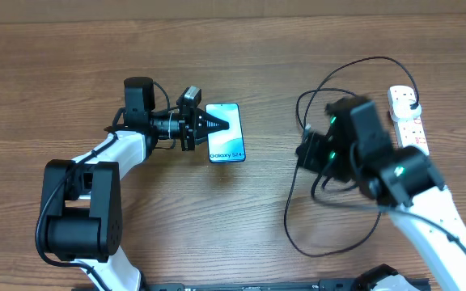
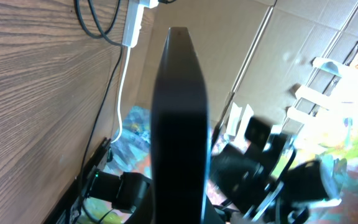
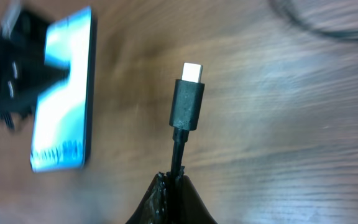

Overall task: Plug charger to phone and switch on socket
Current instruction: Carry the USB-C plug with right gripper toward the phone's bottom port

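The phone [image 1: 226,134] has a light blue screen and lies left of centre. My left gripper [image 1: 209,126] is shut on its left edge. In the left wrist view the phone [image 2: 179,112] shows edge-on as a dark slab between the jaws [image 2: 180,208]. My right gripper [image 1: 310,150] is shut on the charger cable just behind its connector [image 3: 187,102]. The connector's metal tip points away from the jaws [image 3: 174,178], with the phone [image 3: 64,99] to its left and apart from it. The black cable [image 1: 286,217] loops over the table. The white socket strip [image 1: 408,120] lies at the far right.
The socket's white cord [image 2: 122,81] and a loop of black cable [image 2: 95,22] show beyond the phone in the left wrist view. Bare wooden table [image 1: 71,56] lies between the phone and the right gripper. Cardboard stands beyond the table's edge.
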Available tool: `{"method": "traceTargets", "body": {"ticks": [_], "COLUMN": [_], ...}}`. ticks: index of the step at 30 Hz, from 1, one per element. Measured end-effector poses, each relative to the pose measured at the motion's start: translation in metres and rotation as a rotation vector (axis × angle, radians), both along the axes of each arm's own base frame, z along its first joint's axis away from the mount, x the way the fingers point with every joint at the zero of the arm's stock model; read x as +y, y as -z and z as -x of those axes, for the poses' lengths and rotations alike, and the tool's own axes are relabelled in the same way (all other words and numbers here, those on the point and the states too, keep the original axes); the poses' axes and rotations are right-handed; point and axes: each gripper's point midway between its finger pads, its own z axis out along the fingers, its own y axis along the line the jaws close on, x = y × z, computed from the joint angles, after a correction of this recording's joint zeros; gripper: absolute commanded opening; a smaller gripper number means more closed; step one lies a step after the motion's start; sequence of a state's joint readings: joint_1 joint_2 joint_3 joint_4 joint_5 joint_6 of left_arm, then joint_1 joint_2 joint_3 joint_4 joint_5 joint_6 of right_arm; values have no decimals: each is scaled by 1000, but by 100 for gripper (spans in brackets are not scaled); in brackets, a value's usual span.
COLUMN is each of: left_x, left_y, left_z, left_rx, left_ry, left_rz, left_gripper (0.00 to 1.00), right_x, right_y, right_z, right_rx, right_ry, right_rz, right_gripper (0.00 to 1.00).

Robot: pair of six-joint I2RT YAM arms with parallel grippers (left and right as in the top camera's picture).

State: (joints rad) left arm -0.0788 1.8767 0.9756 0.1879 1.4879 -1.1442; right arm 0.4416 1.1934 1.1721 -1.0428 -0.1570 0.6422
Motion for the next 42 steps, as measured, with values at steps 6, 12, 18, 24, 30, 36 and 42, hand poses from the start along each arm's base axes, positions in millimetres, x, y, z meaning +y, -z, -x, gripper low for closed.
{"method": "traceTargets", "body": {"ticks": [6, 12, 18, 24, 30, 36, 42], "left_x": [0, -1, -1, -1, -2, -13, -14], "left_y": [-1, -14, -27, -23, -16, -15, -15], "left_z": [-1, -8, -9, -15, -24, -22, -20], "left_rx": [-18, -186, -320, -328, -307, -308, -346], "left_ry": [0, 7, 33, -1, -56, -45, -31], "left_rz": [1, 19, 45, 23, -17, -24, -19], "left_gripper": [4, 4, 4, 4, 4, 4, 4], "right_x": [42, 74, 96, 107, 113, 118, 117], "right_y": [31, 56, 50, 46, 42, 54, 62], "right_z": [32, 62, 70, 76, 71, 66, 57], "right_rx": [-12, -27, -109, -141, -171, -152, -155], "right_ry": [-190, -378, -505, -552, -550, -551, -521], "right_rz": [-7, 24, 23, 13, -3, 15, 48], "right_gripper": [4, 4, 4, 4, 4, 4, 4]}}
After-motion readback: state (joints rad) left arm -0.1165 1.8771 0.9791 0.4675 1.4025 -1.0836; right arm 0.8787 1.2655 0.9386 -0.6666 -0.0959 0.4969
